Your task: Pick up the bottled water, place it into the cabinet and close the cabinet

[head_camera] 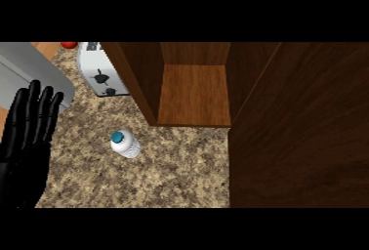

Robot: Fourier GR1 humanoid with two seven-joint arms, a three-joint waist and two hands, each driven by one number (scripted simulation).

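A white water bottle (125, 143) with a blue cap stands on the speckled granite counter (166, 171), just in front of the cabinet's left wall. The wooden cabinet (193, 93) is open, its inner shelf bare. Its open door (302, 132) fills the right side of the view as a dark wood panel. My left hand (29, 132) rests at the left edge, fingers straight and pointing up, well left of the bottle and not touching it. My right hand does not show.
A white toaster (101, 71) stands left of the cabinet at the back. A red object (69, 44) lies behind it at the top left. A grey metal surface (29, 71), perhaps a sink, occupies the upper left corner.
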